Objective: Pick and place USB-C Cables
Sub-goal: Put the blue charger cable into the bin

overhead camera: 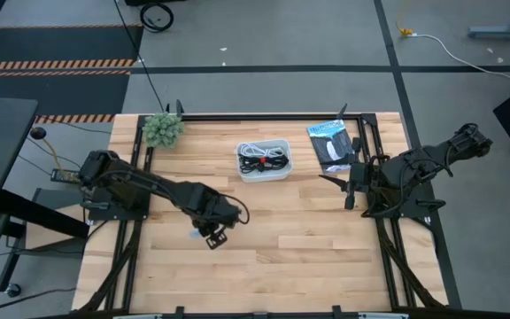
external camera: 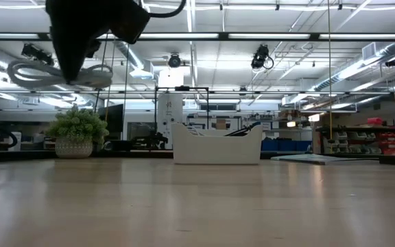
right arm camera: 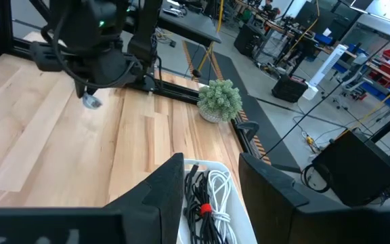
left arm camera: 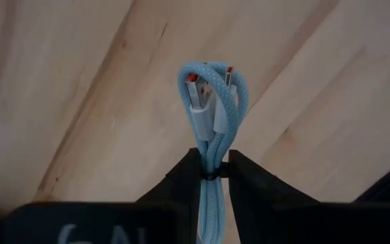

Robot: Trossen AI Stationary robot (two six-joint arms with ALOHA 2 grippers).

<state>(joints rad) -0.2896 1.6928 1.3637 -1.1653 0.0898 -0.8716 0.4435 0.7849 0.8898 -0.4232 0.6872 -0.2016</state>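
Note:
My left gripper (overhead camera: pixel 212 235) hangs over the table's left-middle, shut on a pale blue-white braided USB-C cable bundle (left arm camera: pixel 212 102), well above the wood in the low view (external camera: pixel 60 74). The white tray (overhead camera: pixel 281 172) stands at the table's far middle. In it lie a white cable (right arm camera: pixel 221 193) and a black cable with a red tie (right arm camera: pixel 205 209). My right gripper (right arm camera: pixel 212 196) waits open near the table's right side, beside the tray and touching nothing. My left gripper pinches the coiled bundle between its two fingers (left arm camera: pixel 181 177), about mid-length (left arm camera: pixel 212 159), several strands together. The fingers come from above, pointing down, across the bundle. The looped end with its connectors (left arm camera: pixel 205 85) sticks out past the fingertips. The bundle is lifted clear and lies roughly level.
A small potted plant (overhead camera: pixel 162 129) stands at the far left corner. A flat black-and-blue packet (overhead camera: pixel 330 146) lies at the far right, next to my right arm. Bare wood stretches across the near half of the table (overhead camera: pixel 282 257). Black frame rails run along both sides.

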